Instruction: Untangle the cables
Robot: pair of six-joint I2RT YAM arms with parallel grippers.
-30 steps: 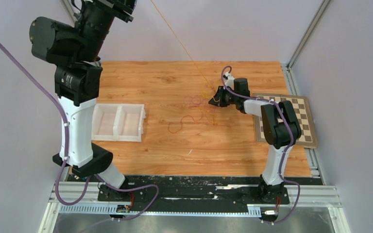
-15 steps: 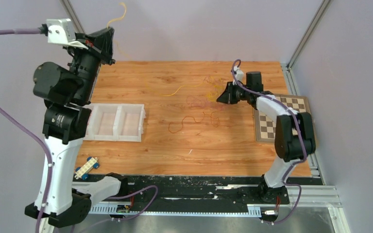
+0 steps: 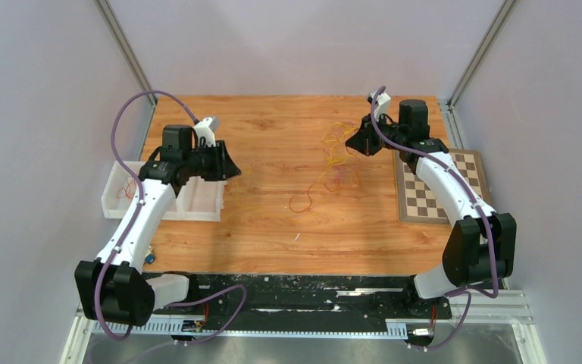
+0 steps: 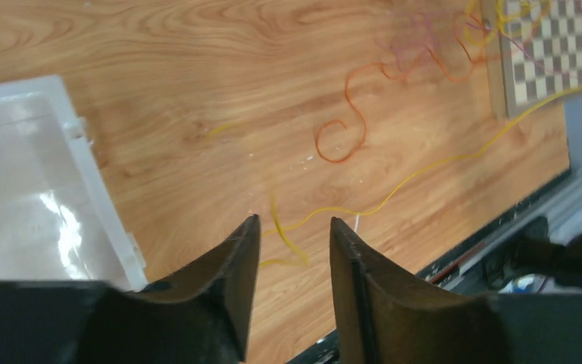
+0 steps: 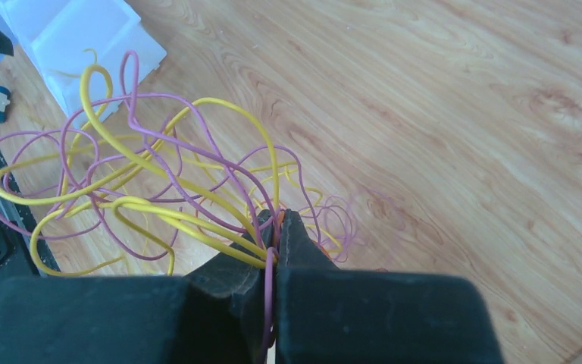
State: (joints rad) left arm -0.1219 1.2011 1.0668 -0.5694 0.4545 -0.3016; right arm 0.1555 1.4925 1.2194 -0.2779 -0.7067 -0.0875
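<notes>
White plastic comes first at the left: one bin (image 3: 197, 212) of three compartments, with what looks like a single reddish strand (image 3: 126, 187) in its left one. Just right of it hangs the left gripper (image 4: 293, 224), fingers spread and nothing between them. Below that gap one yellow strand (image 4: 424, 171) is falling through the air above the wooden table (image 3: 273, 121) and runs off rightward; whether its far end is free of the tangle I cannot tell. Mid-table lies one orange-red cable (image 3: 301, 201), curled, its far end running in among the others. Further right the other cables (image 5: 159, 182) make a loose tangle of yellow and pink loops, held up off the wood by the right gripper (image 5: 276, 224), whose fingers are pressed together on several strands at once. One chessboard (image 3: 439, 186) lies at the far right. The step in hand looks like drawing strands out of the held tangle one at a time, and it seems under way: only the one in the bin lies singly, while the tangle's count cannot be read beyond at least one yellow and one pink. Next, the left gripper would need to close on one loop only. With wire this thin, that calls for a full, well-centred pinch and a slow pull while the right one anchors the rest.
</notes>
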